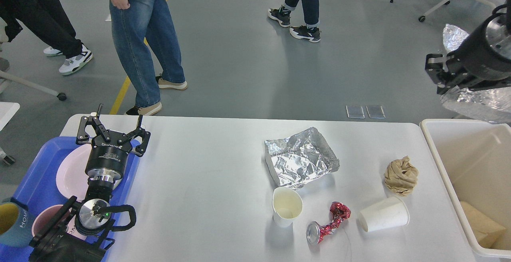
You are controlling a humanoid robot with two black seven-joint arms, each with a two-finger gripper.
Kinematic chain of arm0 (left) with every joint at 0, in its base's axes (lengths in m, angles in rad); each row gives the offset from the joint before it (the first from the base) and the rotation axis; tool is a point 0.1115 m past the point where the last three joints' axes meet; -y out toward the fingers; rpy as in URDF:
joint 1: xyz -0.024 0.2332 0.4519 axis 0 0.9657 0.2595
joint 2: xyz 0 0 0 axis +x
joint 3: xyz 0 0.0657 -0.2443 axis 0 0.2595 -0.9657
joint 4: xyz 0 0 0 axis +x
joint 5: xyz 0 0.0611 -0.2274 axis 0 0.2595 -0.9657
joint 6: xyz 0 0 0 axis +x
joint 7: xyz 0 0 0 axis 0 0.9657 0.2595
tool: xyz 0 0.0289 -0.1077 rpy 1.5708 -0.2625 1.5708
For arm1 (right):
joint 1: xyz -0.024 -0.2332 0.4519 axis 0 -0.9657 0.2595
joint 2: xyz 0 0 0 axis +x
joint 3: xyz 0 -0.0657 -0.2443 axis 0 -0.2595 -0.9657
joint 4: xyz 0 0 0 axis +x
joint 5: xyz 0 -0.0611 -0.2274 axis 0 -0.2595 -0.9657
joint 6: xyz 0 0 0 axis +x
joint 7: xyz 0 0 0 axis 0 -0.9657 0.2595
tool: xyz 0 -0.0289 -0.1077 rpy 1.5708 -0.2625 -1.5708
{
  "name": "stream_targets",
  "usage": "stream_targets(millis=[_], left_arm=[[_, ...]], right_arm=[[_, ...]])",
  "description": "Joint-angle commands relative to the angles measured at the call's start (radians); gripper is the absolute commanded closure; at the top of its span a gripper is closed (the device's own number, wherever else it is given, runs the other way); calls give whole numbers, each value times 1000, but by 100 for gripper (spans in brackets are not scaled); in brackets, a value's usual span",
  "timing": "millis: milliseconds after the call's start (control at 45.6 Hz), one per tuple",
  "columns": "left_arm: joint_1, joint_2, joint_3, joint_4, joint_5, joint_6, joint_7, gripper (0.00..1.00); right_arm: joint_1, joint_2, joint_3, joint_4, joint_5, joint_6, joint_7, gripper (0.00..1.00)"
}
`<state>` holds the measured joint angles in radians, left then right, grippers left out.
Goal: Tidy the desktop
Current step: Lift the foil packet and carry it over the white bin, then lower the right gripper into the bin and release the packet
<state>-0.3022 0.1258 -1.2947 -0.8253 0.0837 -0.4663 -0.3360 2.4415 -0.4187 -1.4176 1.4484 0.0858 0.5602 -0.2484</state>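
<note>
Right gripper (441,79) — apparently pinching crumpled foil (475,102) above bin (437,150); risk: loose hold, foil dropping onto desktop (207,182). Left gripper (113,128) spread.

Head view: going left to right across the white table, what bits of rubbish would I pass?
Crumpled foil tray → upright paper cup → crushed red can → tipped-over paper cup → brown paper wad, all on the desktop.

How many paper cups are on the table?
2. One cup stands upright below the foil tray. The other cup lies on its side, right of the crushed can. None seem hidden.
</note>
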Motion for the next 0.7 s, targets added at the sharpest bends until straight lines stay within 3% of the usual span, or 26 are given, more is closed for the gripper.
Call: stream_targets(millis=[0, 307, 570, 680], left_arm=[[0, 0, 0, 0, -1, 0, 0, 4], [0, 0, 0, 0, -1, 0, 0, 4], [0, 0, 0, 0, 1, 0, -1, 4], [0, 0, 0, 0, 1, 0, 0, 4]], right_arm=[[-99, -100, -23, -132, -4, -2, 0, 100], [-508, -245, 41, -603, -15, -2, 3, 100], [-973, -275, 322, -985, -11, -13, 1, 100], [-1159, -264, 448, -1089, -11, -92, 4, 100]])
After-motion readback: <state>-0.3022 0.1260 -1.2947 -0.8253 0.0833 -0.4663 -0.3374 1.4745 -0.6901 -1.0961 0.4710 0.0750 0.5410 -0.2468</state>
